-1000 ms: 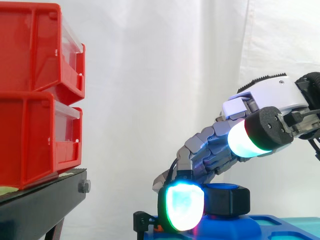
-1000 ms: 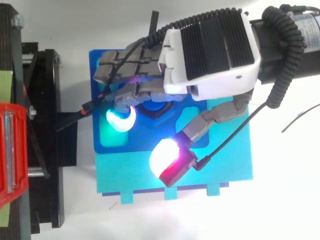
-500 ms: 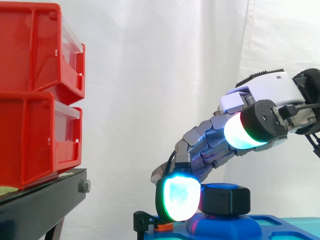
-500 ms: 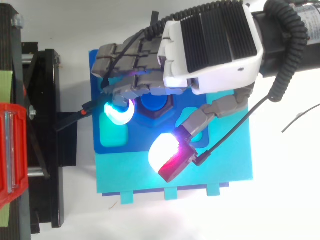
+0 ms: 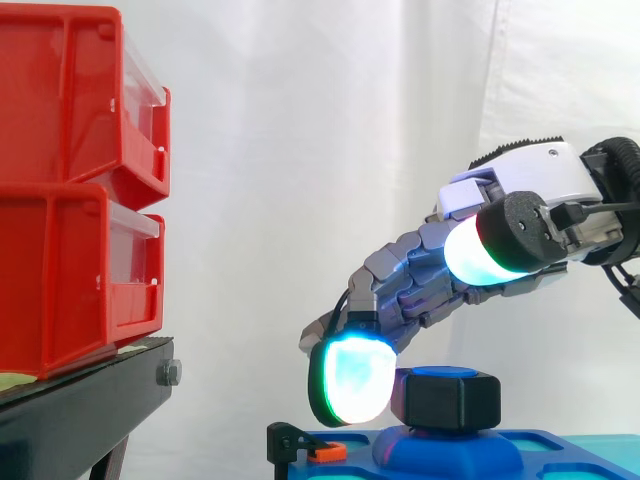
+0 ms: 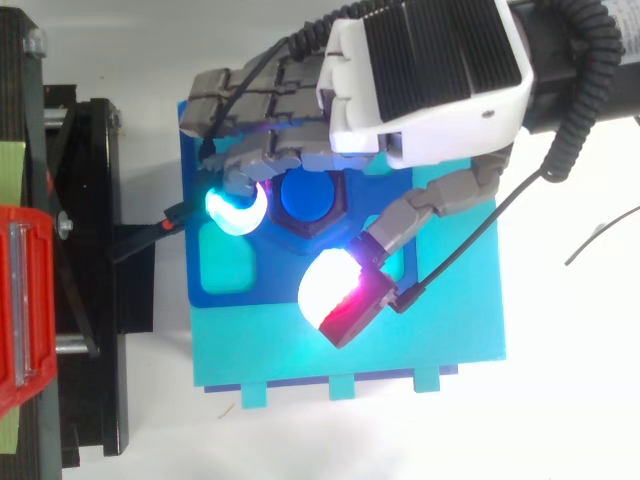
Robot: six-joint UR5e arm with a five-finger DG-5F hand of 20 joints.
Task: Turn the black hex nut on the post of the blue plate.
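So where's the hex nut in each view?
Side view: nut low, right of centre, standing on the blue plate, just right of the cyan pad.
Top view: nut above centre, a dark ring round the blue post top, right of the same pad.
Shared landmark: the cyan pad, beside the nut in both.

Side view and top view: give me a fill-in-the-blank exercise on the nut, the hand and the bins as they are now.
1. The black hex nut sits around a post whose top is ___.
2. The stand under the red bins is ___.
3. The hand grips nothing: it is ___.

Missing words: blue; black; open.
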